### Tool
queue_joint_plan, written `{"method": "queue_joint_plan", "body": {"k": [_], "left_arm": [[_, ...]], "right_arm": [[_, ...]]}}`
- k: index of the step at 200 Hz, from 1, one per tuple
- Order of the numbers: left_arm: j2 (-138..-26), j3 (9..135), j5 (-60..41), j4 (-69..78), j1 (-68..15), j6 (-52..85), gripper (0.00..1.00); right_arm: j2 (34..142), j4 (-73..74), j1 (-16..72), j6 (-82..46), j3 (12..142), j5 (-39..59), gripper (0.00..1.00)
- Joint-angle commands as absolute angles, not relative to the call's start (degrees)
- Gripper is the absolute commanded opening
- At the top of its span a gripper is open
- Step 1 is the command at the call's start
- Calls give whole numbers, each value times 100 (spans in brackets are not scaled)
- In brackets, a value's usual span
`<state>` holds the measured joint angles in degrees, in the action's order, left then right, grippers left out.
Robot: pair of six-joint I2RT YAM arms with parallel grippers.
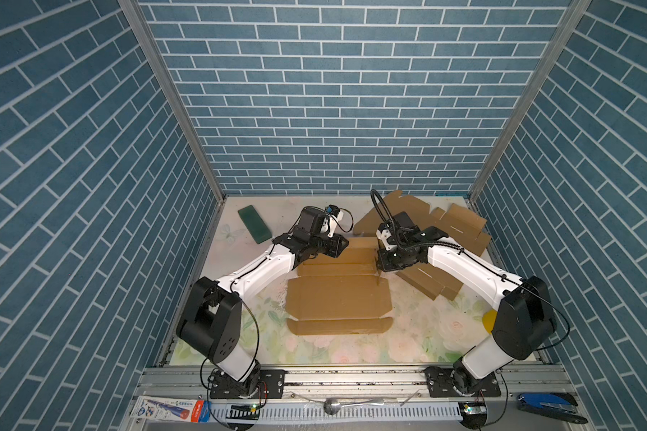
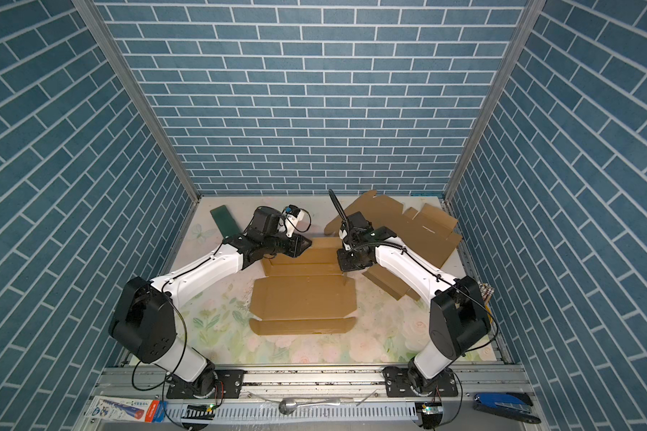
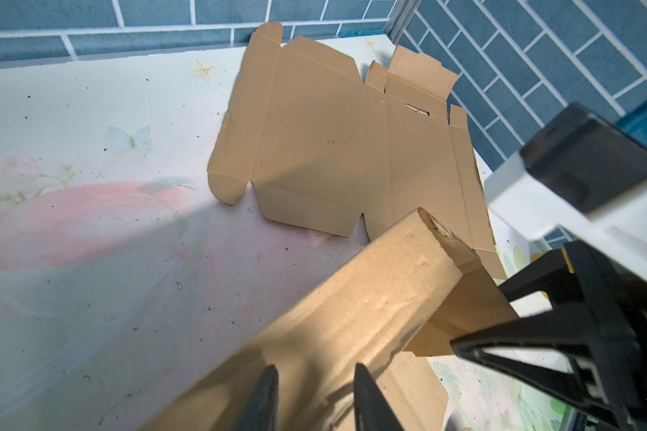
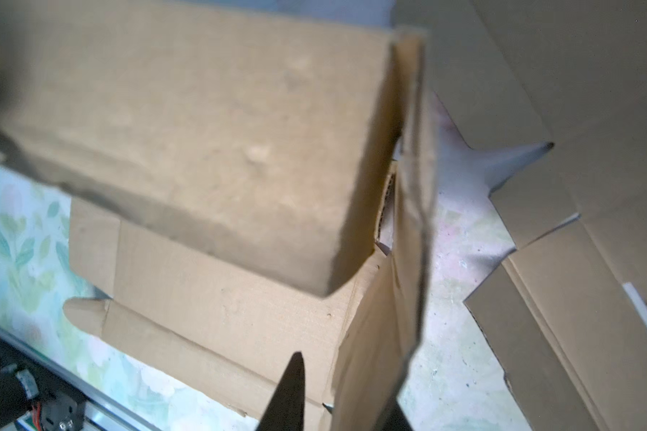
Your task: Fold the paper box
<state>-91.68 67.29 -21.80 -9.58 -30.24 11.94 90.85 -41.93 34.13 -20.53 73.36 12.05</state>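
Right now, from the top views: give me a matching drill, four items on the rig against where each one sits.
Things:
1. dark green rectangular block
2. part-folded brown cardboard box
3. spare flat brown cardboard sheet
4. silver metal spoon

Places:
A. front metal ledge, near the middle
B. back right of the floral table
C. back left of the table
D. table centre

Pairs: 1-C, 2-D, 3-B, 4-A
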Motion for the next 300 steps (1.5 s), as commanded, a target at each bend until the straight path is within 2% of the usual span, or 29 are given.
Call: {"method": "queue_joint_plan", "body": {"k": [1, 27, 60, 72, 88, 109, 137, 181, 211, 258, 300], "left_arm": [[-9194, 6501, -2208, -1106, -2975, 1143, 35], [-9193, 6469, -2217, -1069, -2963, 1155, 35], [-9220, 6460, -2237, -1033, -2966, 1172, 35], [-9232, 6452, -2246, -1020, -2962, 1191, 35], [-9246, 6451, -2248, -989, -2964, 1204, 35], [-9258, 6460, -2242, -977, -2964, 1221, 35], [-9246, 6446, -2240, -993, -2964, 1226, 35], [-9281, 6456, -2219, -998, -2962, 1213, 35], [-9316, 6460, -2248, -962, -2962, 1244, 35], [-9334, 6442, -2287, -984, -2962, 1230, 34], [-9382, 6477, -2335, -965, -2962, 1248, 34]], "right_arm": [[8632, -3976, 3155, -2048, 7124, 2152, 40], [8341, -3903, 2778, -2008, 7082, 2781, 48], [7792, -3541, 1888, -2216, 6923, 3259, 49], [7663, -3386, 1512, -2331, 6786, 3047, 49], [7789, -3436, 1345, -2079, 6657, 2178, 48], [8271, -3366, 1543, -1675, 6540, 1591, 49], [8442, -2604, 2355, -1047, 6102, 775, 52], [8312, -1024, 3052, -609, 5309, 1134, 59], [8582, -292, 3172, -815, 5181, 646, 60], [8985, 1158, 3374, -1025, 4834, -215, 54], [9363, 1896, 3665, -1160, 4676, -1339, 43]]}}
